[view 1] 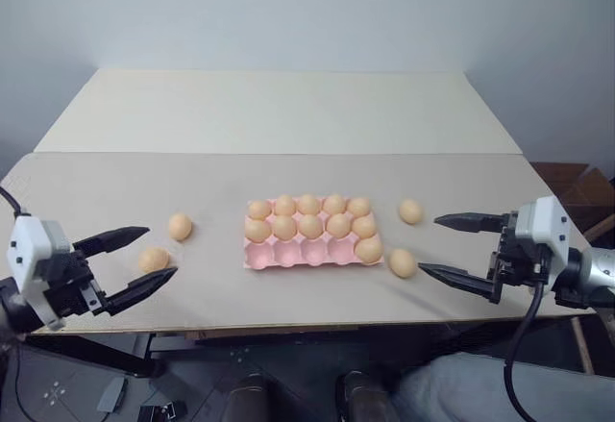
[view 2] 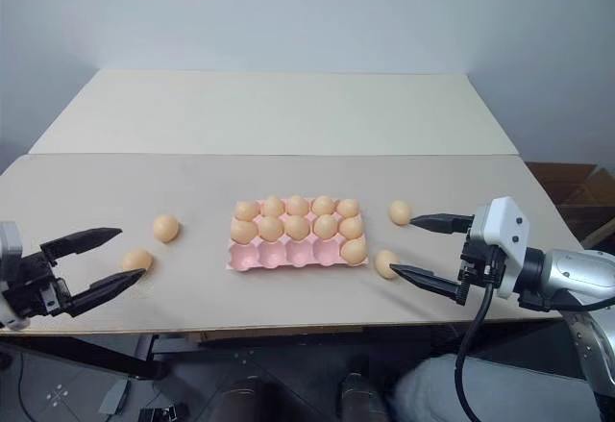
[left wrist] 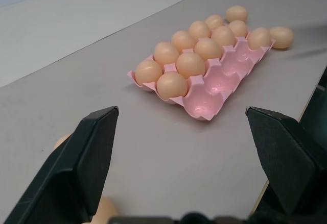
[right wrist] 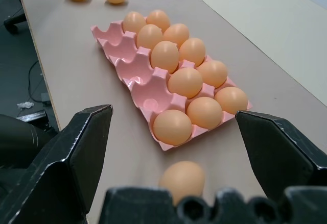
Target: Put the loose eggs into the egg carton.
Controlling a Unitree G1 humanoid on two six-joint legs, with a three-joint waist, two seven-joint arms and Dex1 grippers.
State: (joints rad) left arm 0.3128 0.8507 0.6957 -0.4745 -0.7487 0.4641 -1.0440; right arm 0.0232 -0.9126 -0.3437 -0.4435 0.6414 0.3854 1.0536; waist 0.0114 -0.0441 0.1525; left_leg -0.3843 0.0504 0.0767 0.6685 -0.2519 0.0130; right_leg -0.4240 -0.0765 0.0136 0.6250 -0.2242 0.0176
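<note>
Pink egg carton [view 1: 312, 249] is sitting mid-desk with four front cups free, so each spread, empty pincer, left pincer [view 1: 139, 259] and right pincer [view 1: 450, 244], is best closing softly around its nearest loose egg [view 1: 402, 262].

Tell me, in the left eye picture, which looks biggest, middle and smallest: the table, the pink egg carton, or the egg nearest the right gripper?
1. The table looks biggest by far.
2. The pink egg carton comes next, covering a small patch of it.
3. The loose egg beside the right gripper looks smallest, about one cup's size.

Beige table [view 1: 288, 114] – grey wall [view 1: 288, 9] behind.
</note>
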